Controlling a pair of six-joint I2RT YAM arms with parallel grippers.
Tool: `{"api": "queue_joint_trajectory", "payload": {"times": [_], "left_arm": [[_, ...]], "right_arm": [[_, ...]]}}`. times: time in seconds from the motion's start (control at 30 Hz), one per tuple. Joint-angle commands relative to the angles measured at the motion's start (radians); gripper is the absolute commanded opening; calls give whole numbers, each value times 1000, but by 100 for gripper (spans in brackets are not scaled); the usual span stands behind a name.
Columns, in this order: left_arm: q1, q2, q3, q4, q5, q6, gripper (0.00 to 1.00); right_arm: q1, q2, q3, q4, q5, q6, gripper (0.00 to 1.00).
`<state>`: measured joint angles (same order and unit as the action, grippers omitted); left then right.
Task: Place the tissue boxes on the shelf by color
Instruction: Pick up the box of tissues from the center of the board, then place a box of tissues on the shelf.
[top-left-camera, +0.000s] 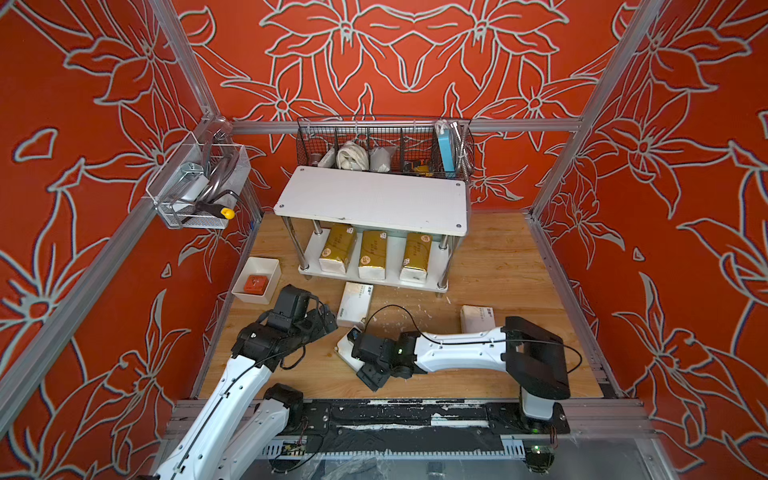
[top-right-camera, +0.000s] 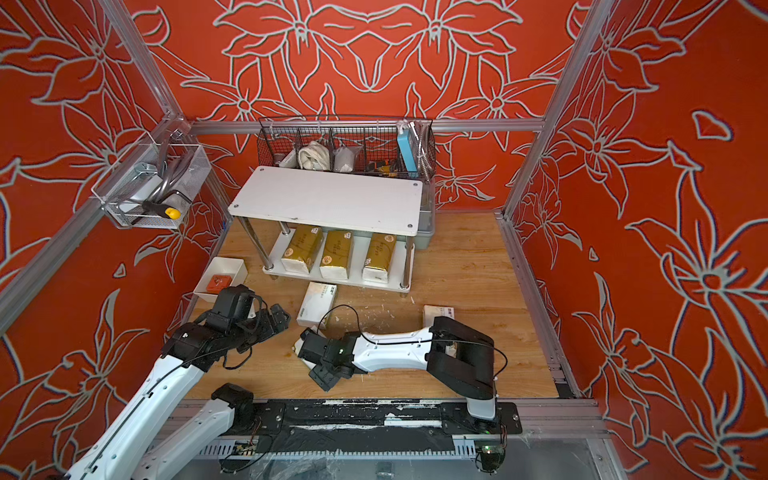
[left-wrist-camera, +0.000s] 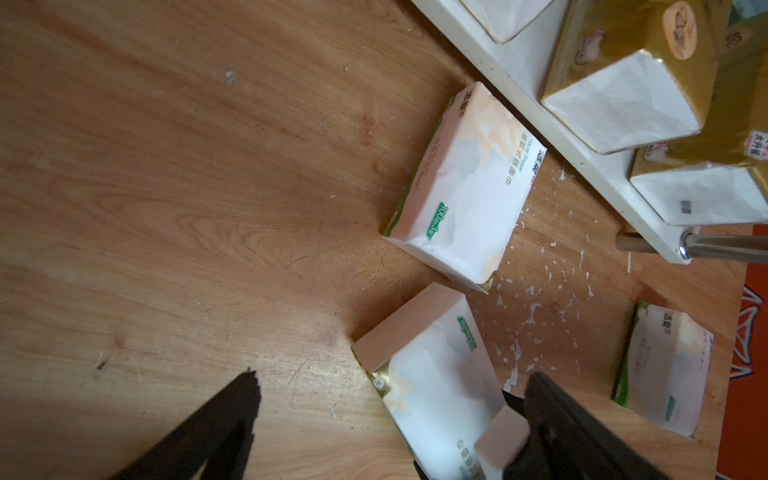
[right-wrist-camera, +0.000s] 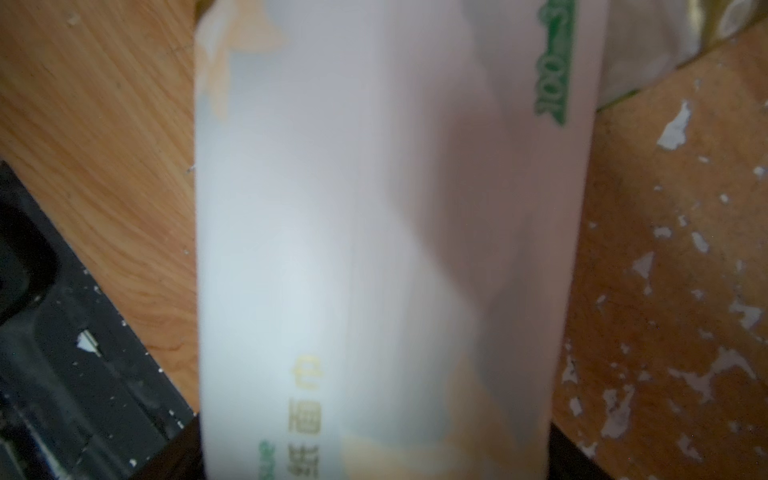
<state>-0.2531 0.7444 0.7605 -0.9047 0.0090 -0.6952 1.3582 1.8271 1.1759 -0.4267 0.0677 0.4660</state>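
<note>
Three white packs (left-wrist-camera: 465, 178) down on tabletop (top-left-camera: 498, 270), one just off shelf (top-left-camera: 374, 199) front edge; right hand (top-left-camera: 358, 360) straddling another, grip unclear; left hand (top-left-camera: 326, 318) spread, nearby.

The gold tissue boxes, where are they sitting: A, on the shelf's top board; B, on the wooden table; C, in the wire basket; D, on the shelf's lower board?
D: all three gold tissue boxes stand side by side on the shelf's lower board.
</note>
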Motion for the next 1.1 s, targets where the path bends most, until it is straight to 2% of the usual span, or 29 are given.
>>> {"api": "queue_joint_trajectory", "payload": {"times": [0.0,0.3,0.57,0.8,1.07], "left_arm": [[8,-2,40,-12,-7,16,99],[8,25,107,-4,21,16,99],[8,49,220,-19,53,18,99],[8,84,377,-20,75,21,99],[-12,159,522,-1,65,69,99]], "right_arm": [[5,-79,-43,-15,-14,24,79],[6,-254,-117,-52,-6,69,77],[5,-414,-98,-126,59,93,76],[1,-509,42,-281,152,83,76],[-50,-520,309,-441,265,81,75]]}}
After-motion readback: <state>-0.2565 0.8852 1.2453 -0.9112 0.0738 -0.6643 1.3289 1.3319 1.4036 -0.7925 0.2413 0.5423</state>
